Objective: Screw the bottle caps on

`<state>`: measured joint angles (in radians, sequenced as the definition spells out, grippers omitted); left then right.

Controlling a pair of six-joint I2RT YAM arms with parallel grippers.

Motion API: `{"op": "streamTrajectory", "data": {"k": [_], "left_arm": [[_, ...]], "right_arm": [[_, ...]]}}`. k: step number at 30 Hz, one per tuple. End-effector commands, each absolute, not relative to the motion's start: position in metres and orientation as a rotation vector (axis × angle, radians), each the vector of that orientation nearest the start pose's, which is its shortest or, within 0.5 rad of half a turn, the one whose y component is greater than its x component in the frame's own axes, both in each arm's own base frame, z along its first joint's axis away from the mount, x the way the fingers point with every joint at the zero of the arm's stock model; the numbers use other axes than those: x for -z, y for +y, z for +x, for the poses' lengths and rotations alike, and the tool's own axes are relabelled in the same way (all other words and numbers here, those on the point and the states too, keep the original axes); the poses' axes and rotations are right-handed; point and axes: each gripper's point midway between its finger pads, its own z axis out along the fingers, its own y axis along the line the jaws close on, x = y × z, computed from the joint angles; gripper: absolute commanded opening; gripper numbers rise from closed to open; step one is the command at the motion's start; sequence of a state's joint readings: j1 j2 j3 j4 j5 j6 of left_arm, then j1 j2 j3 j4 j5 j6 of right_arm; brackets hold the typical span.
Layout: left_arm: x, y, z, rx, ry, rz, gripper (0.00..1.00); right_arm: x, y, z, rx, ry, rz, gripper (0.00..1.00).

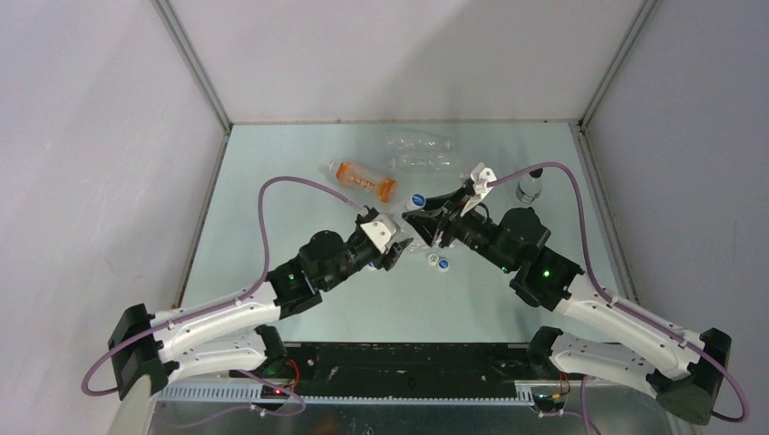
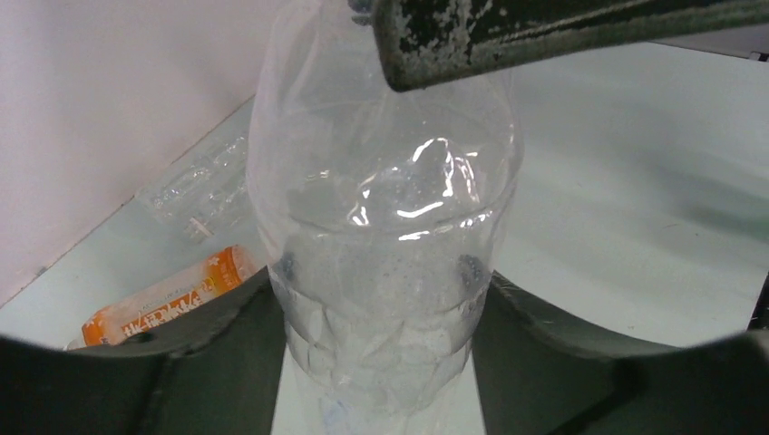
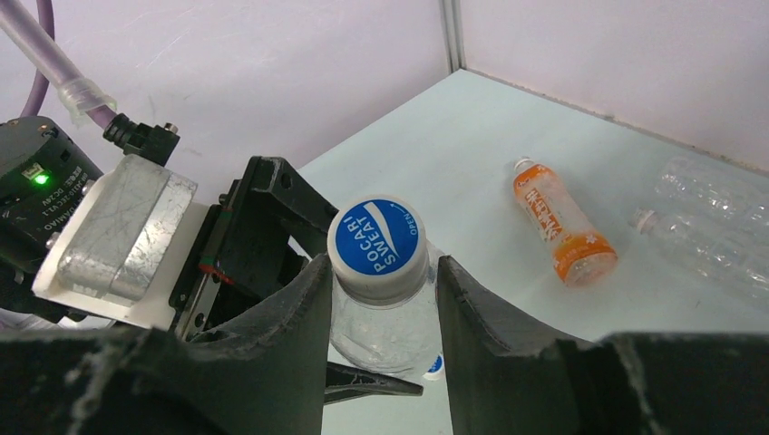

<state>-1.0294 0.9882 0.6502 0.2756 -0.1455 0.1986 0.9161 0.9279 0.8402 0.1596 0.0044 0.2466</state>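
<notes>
My left gripper is shut on the body of a clear ribbed bottle and holds it tilted above the table; its fingers press both sides. A white cap with a blue top sits on this bottle's neck and also shows in the top view. My right gripper is closed around that cap, fingertips on either side. Another blue-topped cap and a white cap lie on the table just right of the left gripper. One of them shows under the bottle in the right wrist view.
An orange-labelled bottle lies behind the grippers. Two clear bottles lie near the back wall. Another clear bottle with a dark cap is at the back right. The enclosure walls rise on three sides.
</notes>
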Motion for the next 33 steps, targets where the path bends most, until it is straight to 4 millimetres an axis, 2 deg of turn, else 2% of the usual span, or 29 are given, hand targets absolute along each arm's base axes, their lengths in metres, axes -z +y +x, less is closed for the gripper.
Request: {"op": "streamTrajectory", "data": {"k": [1,4,7,9,14,16,17,18,19,20,22,24,33], "left_arm": [[-0.272,-0.304,0.212,0.61,1.371,0.803,0.72],[-0.275,-0.304,0.21,0.622,1.362,0.797,0.72],[-0.274,-0.306,0.208,0.634,1.356,0.815,0.6],[-0.274,-0.308,0.207,0.641,1.352,0.829,0.58],[-0.273,-0.309,0.206,0.646,1.348,0.835,0.58],[-0.274,-0.31,0.205,0.651,1.34,0.844,0.46],[-0.274,-0.311,0.204,0.655,1.336,0.849,0.33],[-0.274,-0.312,0.204,0.654,1.334,0.856,0.29],[-0.274,-0.312,0.203,0.657,1.33,0.863,0.26],[-0.273,-0.313,0.203,0.653,1.327,0.87,0.25],[-0.271,-0.313,0.202,0.651,1.323,0.883,0.24],[-0.271,-0.313,0.202,0.647,1.32,0.895,0.23],[-0.269,-0.315,0.202,0.645,1.327,0.907,0.22]], "right_arm": [[-0.359,0.276,0.225,-0.86,1.409,-0.48,0.0],[-0.36,0.274,0.222,-0.871,1.399,-0.506,0.0],[-0.361,0.275,0.22,-0.889,1.397,-0.515,0.0],[-0.36,0.279,0.218,-0.913,1.398,-0.523,0.0],[-0.361,0.283,0.215,-0.936,1.392,-0.532,0.0],[-0.362,0.286,0.212,-0.955,1.385,-0.549,0.0],[-0.361,0.288,0.21,-0.964,1.385,-0.56,0.03],[-0.361,0.289,0.21,-0.966,1.385,-0.561,0.07],[-0.361,0.288,0.211,-0.96,1.389,-0.551,0.18],[-0.361,0.287,0.212,-0.955,1.391,-0.542,0.24],[-0.364,0.284,0.215,-0.935,1.384,-0.521,0.41],[-0.369,0.281,0.217,-0.92,1.364,-0.506,0.47],[-0.388,0.283,0.215,-0.936,1.278,-0.509,0.58]]}}
